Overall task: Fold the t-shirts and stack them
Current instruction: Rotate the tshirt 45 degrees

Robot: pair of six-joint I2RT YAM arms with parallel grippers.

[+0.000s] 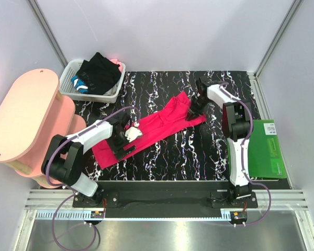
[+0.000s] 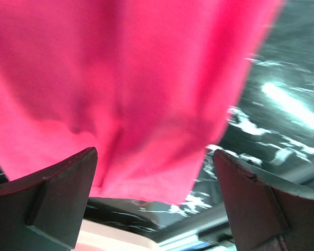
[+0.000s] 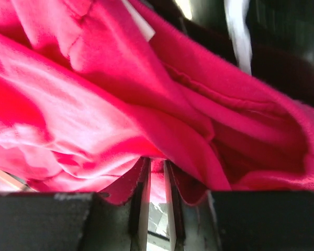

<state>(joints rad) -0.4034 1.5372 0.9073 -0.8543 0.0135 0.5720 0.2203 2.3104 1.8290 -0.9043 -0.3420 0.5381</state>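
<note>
The pinkish-red t-shirt (image 1: 157, 128) lies stretched diagonally across the black marbled table. My left gripper (image 1: 121, 140) is open over its lower left end; in the left wrist view the red cloth (image 2: 131, 89) hangs in front of the spread fingers (image 2: 57, 193), not pinched. My right gripper (image 1: 196, 110) is shut on the shirt's upper right end; the right wrist view shows red cloth (image 3: 146, 104) bunched over the nearly closed fingers (image 3: 142, 198) and pinched between them. The black t-shirt (image 1: 99, 72) sits crumpled in the white basket.
The white slotted basket (image 1: 115, 94) stands at the back left. A pink rounded three-tier stand (image 1: 23, 115) is at the left edge. A green mat (image 1: 267, 151) lies at the right edge. Grey walls enclose the table.
</note>
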